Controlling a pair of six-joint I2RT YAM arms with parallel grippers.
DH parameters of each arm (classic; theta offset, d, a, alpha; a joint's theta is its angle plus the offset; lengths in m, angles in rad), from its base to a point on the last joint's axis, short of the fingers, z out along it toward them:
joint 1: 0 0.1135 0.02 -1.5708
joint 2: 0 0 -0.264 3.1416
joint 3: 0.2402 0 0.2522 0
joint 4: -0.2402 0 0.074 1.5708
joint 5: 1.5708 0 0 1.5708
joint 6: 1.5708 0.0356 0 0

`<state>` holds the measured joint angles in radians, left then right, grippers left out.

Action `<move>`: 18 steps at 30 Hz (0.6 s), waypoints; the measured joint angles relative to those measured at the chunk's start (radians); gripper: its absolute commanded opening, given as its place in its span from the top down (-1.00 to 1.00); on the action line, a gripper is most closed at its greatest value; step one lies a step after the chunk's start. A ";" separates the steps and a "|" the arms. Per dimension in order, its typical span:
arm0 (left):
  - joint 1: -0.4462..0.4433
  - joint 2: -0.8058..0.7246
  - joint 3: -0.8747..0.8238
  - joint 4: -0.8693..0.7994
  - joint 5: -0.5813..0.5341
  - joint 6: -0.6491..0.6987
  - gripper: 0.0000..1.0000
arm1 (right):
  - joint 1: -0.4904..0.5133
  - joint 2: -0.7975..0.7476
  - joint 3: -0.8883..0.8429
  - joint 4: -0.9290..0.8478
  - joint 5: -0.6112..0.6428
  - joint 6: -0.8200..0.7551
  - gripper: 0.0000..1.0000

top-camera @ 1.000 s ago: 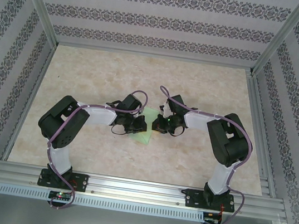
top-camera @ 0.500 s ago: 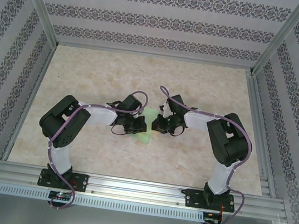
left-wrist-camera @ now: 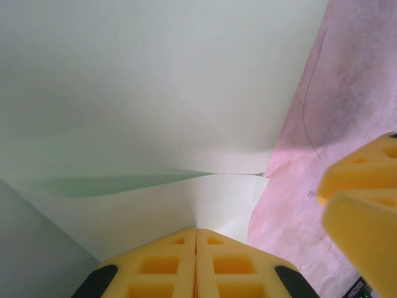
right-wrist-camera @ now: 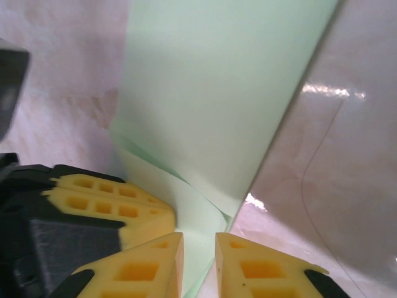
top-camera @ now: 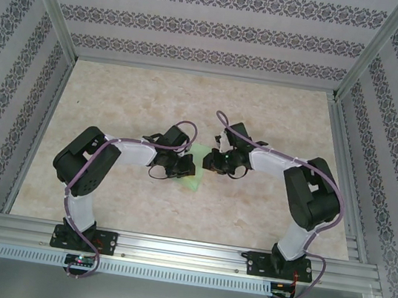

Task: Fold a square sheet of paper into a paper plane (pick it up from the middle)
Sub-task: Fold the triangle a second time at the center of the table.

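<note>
You are clamping your left gripper (left-wrist-camera: 196, 239) tight on a folded edge of the mint-green paper sheet (left-wrist-camera: 149, 87), pinning it low over the middle of the table (top-camera: 279, 116), probably so the crease is holding. Your right gripper (right-wrist-camera: 199, 248) is sitting just beside it, jaws slightly parted above the sheet's edge and holding nothing, likely freeing that side for re-gripping.

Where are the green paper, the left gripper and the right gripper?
green paper (left-wrist-camera: 155, 87), left wrist view, flat upper panel.
left gripper (left-wrist-camera: 196, 233), left wrist view, seam between closed fingertips.
right gripper (right-wrist-camera: 198, 239), right wrist view, gap between its fingertips.
</note>
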<state>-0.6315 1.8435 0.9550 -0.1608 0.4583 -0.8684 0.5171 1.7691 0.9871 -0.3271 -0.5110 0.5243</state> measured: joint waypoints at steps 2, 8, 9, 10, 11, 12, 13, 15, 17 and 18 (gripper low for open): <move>0.000 0.000 0.000 0.000 0.000 0.000 0.84 | 0.014 0.002 0.000 0.001 0.003 0.001 0.73; 0.000 0.000 0.000 0.000 0.000 0.000 0.84 | 0.053 0.047 0.002 -0.002 0.002 0.001 0.84; 0.000 0.000 0.000 0.000 0.000 0.000 0.85 | 0.052 0.058 0.002 -0.002 0.002 0.002 0.84; 0.000 0.000 0.000 0.000 0.000 0.000 0.85 | 0.052 0.067 0.002 -0.003 0.002 0.002 0.85; 0.000 0.000 0.000 0.000 0.000 0.000 0.85 | 0.051 0.076 0.004 -0.003 0.003 0.003 0.85; 0.000 0.000 0.000 0.000 0.000 0.000 0.85 | 0.050 0.085 0.008 -0.003 0.000 0.004 0.86; 0.000 0.000 0.000 0.000 0.000 0.000 0.85 | 0.050 0.087 0.013 -0.009 -0.002 0.004 0.86; 0.000 0.000 0.002 -0.002 0.000 0.000 0.83 | 0.050 0.090 0.015 -0.011 -0.002 0.004 0.86; 0.000 0.000 0.005 -0.004 0.000 0.001 0.82 | 0.047 0.091 0.015 -0.014 0.001 0.002 0.87; 0.000 0.000 0.007 -0.008 0.000 0.004 0.82 | 0.045 0.091 0.016 -0.016 0.002 -0.002 0.87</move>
<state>-0.6315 1.8431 0.9619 -0.1688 0.4587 -0.8646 0.5621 1.8599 1.0035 -0.3431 -0.5091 0.5228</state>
